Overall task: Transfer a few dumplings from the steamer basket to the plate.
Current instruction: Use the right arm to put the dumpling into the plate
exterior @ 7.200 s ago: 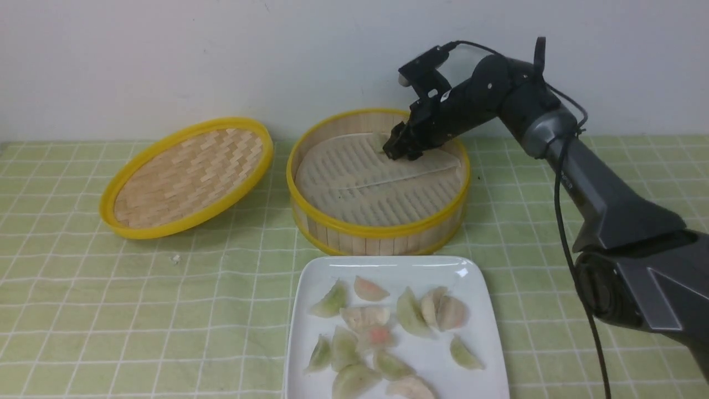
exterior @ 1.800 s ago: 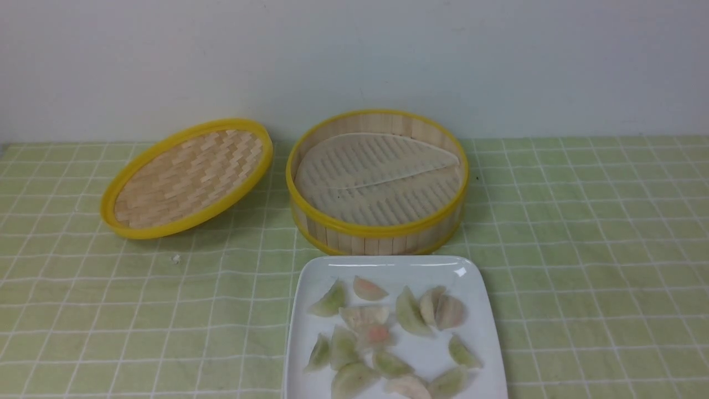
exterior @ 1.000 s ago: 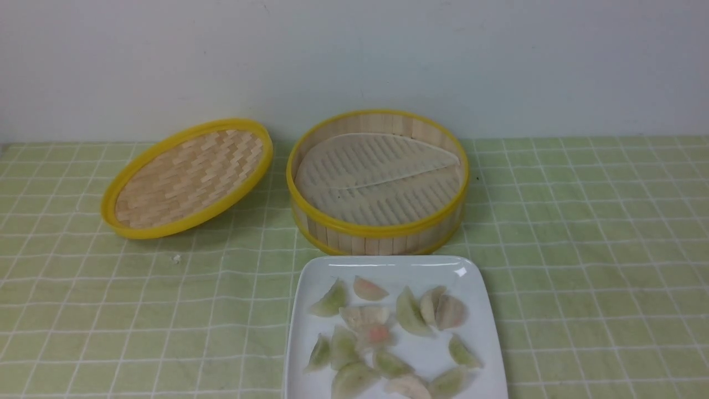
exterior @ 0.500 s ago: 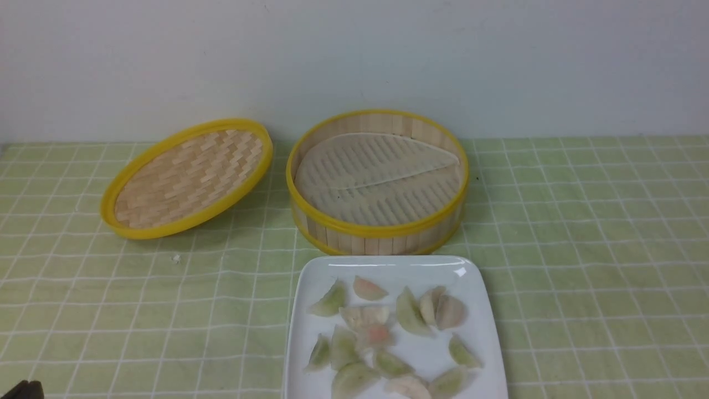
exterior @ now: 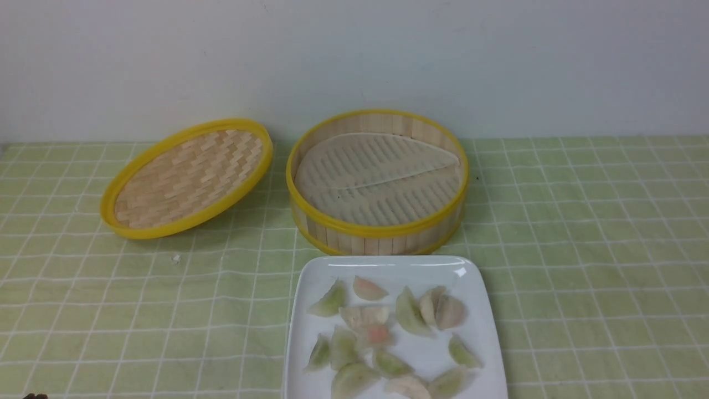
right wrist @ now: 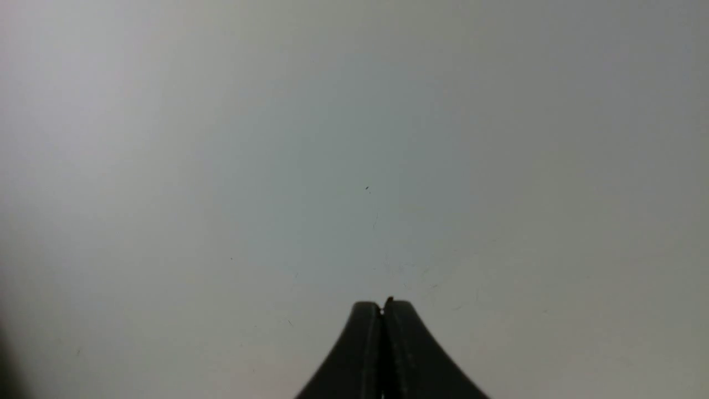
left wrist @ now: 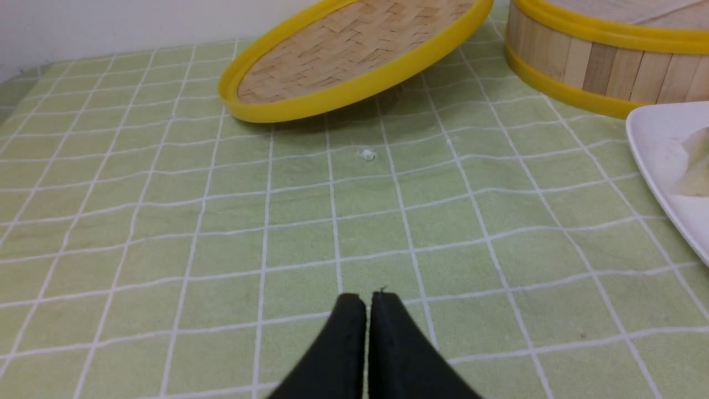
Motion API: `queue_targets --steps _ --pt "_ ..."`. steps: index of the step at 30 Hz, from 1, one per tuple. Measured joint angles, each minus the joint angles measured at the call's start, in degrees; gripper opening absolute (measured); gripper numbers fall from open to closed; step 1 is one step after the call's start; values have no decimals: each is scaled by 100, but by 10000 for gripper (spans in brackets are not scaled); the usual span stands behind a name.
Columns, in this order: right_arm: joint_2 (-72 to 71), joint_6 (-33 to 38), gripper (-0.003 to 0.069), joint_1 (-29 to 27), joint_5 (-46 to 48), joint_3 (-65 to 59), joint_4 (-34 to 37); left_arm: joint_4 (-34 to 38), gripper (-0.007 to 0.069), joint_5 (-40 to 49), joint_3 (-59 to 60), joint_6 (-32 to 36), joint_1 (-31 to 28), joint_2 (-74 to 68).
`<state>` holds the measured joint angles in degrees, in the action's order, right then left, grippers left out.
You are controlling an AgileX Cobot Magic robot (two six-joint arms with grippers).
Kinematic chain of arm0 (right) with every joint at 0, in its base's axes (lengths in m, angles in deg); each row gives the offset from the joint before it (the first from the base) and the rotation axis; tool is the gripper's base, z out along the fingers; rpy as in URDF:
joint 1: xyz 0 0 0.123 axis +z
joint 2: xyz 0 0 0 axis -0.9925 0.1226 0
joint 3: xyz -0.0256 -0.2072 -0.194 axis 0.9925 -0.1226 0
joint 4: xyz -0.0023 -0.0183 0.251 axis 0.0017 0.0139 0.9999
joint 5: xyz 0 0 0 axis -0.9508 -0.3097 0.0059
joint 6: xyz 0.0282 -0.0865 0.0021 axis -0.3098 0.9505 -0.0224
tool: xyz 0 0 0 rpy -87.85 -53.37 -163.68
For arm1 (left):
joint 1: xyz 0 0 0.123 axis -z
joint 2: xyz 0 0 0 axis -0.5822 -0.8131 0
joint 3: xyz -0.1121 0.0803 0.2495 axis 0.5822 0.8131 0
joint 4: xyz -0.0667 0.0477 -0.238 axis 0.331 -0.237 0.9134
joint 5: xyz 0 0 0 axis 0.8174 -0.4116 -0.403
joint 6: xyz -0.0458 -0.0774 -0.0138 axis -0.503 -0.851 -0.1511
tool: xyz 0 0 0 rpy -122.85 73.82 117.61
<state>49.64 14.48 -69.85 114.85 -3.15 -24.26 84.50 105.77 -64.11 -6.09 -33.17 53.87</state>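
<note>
The steamer basket [exterior: 376, 230] stands at the back centre, and only its whitish liner shows inside. Several dumplings [exterior: 410, 316] lie on the white square plate [exterior: 476, 293] just in front of it. In the left wrist view my left gripper [left wrist: 368, 299] is shut and empty, low over the green cloth, well short of the plate's edge [left wrist: 653, 144] and the basket [left wrist: 581, 66]. In the front view only a dark sliver of the left arm [exterior: 34, 396] shows at the bottom left corner. My right gripper [right wrist: 382, 305] is shut and empty, facing a blank wall, out of the front view.
The flat woven lid [exterior: 185, 177] leans tilted left of the basket; it also shows in the left wrist view [left wrist: 354, 55]. A small white crumb [exterior: 175, 258] lies on the checked green cloth in front of the lid. A pale wall runs behind the table.
The right arm left the basket and went out of view, and one more dumpling lies at the plate's front. The left arm's dark tip has sunk lower at the bottom left corner.
</note>
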Motion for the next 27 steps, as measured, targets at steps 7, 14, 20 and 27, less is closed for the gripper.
queue_targets --steps 7,14,20,27 --pt "0 -4 -13 0 0 0 0 0 -6 0 0 0 0 0" --pt "0 -4 -13 0 15 0 -34 0 -6 0 0 0 0 0" --pt "0 278 -13 -22 253 0 -642 0 -6 5 0 0 0 0" --pt "0 883 -13 -626 1186 -19 -933 0 -6 5 0 0 0 0"
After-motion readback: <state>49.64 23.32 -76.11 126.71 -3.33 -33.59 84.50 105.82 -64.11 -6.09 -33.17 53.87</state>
